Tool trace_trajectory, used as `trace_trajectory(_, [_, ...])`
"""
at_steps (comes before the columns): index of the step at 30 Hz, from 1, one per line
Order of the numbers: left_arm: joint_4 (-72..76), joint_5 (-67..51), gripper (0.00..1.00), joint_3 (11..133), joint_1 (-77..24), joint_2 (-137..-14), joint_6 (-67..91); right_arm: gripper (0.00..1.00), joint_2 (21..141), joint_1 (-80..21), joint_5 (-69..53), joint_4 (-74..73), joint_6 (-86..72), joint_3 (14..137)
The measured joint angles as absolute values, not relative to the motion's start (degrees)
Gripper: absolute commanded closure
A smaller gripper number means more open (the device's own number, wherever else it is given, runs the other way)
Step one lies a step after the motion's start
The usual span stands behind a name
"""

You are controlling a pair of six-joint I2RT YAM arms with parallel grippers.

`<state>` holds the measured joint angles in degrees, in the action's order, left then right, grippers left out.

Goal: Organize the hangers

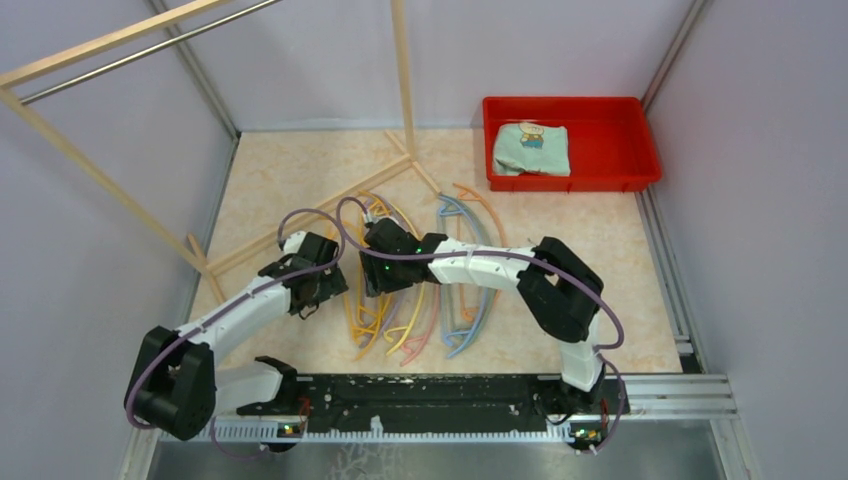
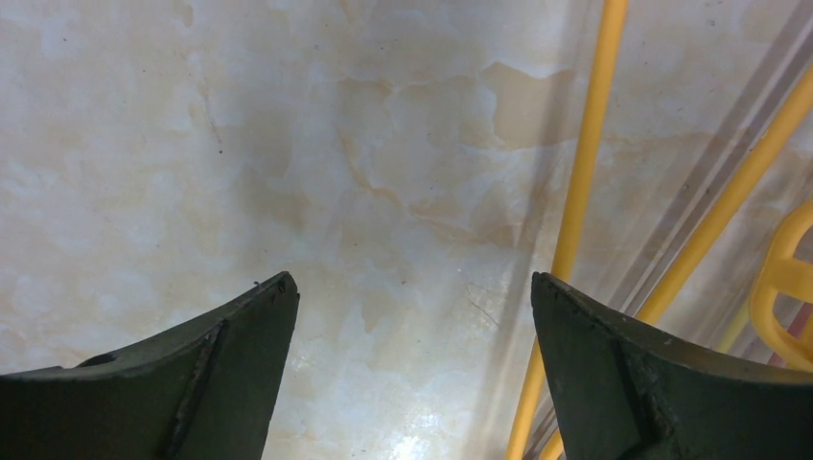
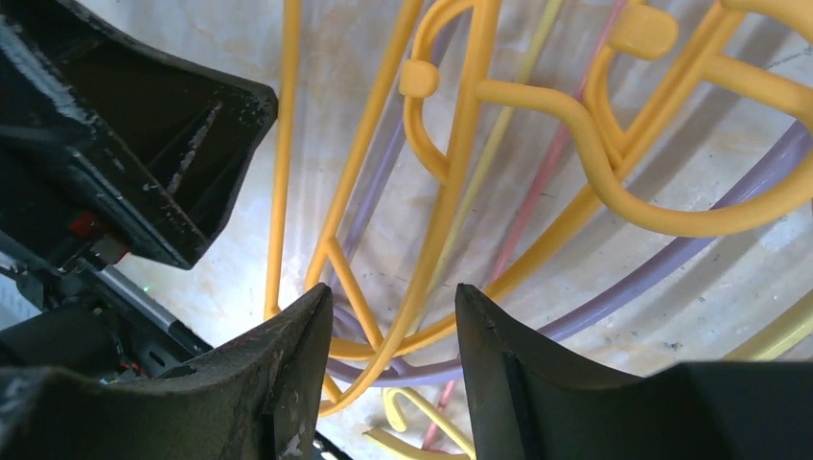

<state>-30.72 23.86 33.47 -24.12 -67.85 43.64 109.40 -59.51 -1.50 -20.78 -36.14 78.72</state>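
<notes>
Here, from above, a loose pile of thin plastic hangers lies flat on the pale marbled bench, in yellow, orange, pink, purple and blue. The pile sits directly beneath the right fingers and just beside the left fingers, on their inner side, toward the other arm.

The left fingers are spread wide with nothing held between them. Mostly bare bench shows in the gap. In the left wrist view, two bars of a yellow hanger run past the right-hand finger, and one of them passes behind its tip.

The right fingers stand partly spread, with a narrower gap, low over the tangle. One bar of a yellow hanger runs down into the gap between the two tips; whether it touches either finger cannot be told. A purple hanger and a pink hanger lie under the yellow ones.

Well beyond both sets of fingers, at the far right of the bench, a red tray holds a folded pale green cloth. A pale wooden rack frame with a metal rail stands at the far left.
</notes>
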Motion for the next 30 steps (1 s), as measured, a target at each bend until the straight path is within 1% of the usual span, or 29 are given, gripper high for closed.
trace_trajectory(10, [-28.38, 22.20, 0.04, 33.39, -24.12, -68.99, 42.54, 0.50, 113.62, -59.61, 0.40, -17.08, -38.87, 78.56])
trace_trajectory(11, [-28.25, 22.04, 0.04, 33.36, -24.12, -69.28, 42.46, 0.51, 113.67, -59.64, 0.60, -16.91, -39.11, 78.54])
trace_trajectory(13, [-27.94, 21.78, 0.04, 33.15, -24.12, -69.78, 42.39, 0.56, 113.67, -59.64, 1.10, -16.80, -39.35, 78.46])
trace_trajectory(15, [-27.75, 21.47, 0.04, 32.86, -24.12, -70.26, 42.37, 0.64, 113.67, -59.64, 1.74, -16.84, -39.75, 78.28])
trace_trajectory(16, [-27.73, 21.37, 0.04, 32.77, -24.12, -70.50, 42.37, 0.71, 113.65, -59.64, 2.17, -16.80, -40.05, 78.04])
trace_trajectory(17, [-27.62, 21.28, 0.04, 32.75, -24.12, -70.70, 42.35, 0.88, 113.65, -59.64, 2.66, -16.88, -40.18, 77.87])
trace_trajectory(18, [-27.46, 21.17, 0.04, 32.73, -24.12, -70.85, 42.24, 1.00, 113.65, -59.64, 3.20, -16.93, -40.34, 77.56])
trace_trajectory(22, [-27.29, 21.10, 0.04, 32.71, -24.10, -71.26, 41.71, 1.00, 112.79, -59.51, 5.80, -18.06, -41.56, 76.18])
trace_trajectory(30, [-25.58, 20.36, 0.04, 32.97, -24.12, -71.55, 41.28, 1.00, 106.67, -59.64, 9.30, -23.00, -40.14, 74.19])
